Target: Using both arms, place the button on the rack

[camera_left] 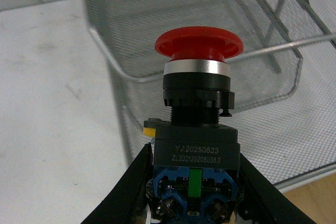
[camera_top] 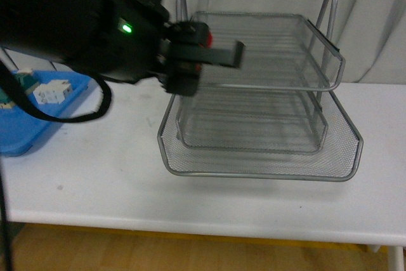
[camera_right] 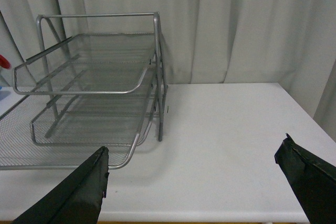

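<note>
The button (camera_left: 198,45), a red mushroom cap on a dark boxy body, sits upright between the fingers of my left gripper (camera_left: 194,155), which is shut on its body. In the front view my left gripper (camera_top: 198,56) holds the button (camera_top: 207,37) at the left edge of the rack's top tier. The rack (camera_top: 330,84) is a silver two-tier wire mesh tray on the white table. My right gripper (camera_right: 194,148) is open and holds nothing, well above the table to the right of the rack (camera_right: 94,92). The right arm is outside the front view.
A flat blue tray (camera_top: 25,131) with a white block (camera_top: 52,91) lies at the table's left. The white table (camera_right: 226,129) stretches right of the rack, with curtains behind. The table's front edge runs close below the rack.
</note>
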Action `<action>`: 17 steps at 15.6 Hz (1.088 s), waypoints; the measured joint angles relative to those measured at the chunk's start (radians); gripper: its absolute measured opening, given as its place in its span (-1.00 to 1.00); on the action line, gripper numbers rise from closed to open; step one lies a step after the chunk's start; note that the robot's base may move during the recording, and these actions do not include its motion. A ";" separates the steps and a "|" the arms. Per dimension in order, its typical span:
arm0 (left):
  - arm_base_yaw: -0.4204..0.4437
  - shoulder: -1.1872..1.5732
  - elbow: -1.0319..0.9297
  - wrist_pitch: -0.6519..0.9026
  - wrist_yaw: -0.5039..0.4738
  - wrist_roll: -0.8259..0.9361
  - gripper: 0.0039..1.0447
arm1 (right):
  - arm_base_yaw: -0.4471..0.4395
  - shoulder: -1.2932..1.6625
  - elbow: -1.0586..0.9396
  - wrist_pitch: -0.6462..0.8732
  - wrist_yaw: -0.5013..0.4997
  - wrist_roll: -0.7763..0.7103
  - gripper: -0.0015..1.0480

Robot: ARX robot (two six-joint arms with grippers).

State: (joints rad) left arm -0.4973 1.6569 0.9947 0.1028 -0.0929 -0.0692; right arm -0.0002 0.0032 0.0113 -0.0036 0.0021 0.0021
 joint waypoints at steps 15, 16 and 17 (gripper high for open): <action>-0.073 0.452 0.422 -0.237 0.037 0.074 -0.31 | 0.000 0.000 0.000 0.000 0.000 0.000 0.87; -0.066 0.479 0.454 -0.249 0.034 0.068 -0.31 | 0.000 0.000 0.000 0.000 0.000 0.000 0.87; -0.060 0.501 0.481 -0.261 0.034 0.046 -0.31 | 0.000 0.000 0.000 0.000 0.000 0.000 0.87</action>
State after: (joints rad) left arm -0.5571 2.1578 1.4757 -0.1577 -0.0593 -0.0231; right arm -0.0002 0.0032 0.0113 -0.0036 0.0021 0.0021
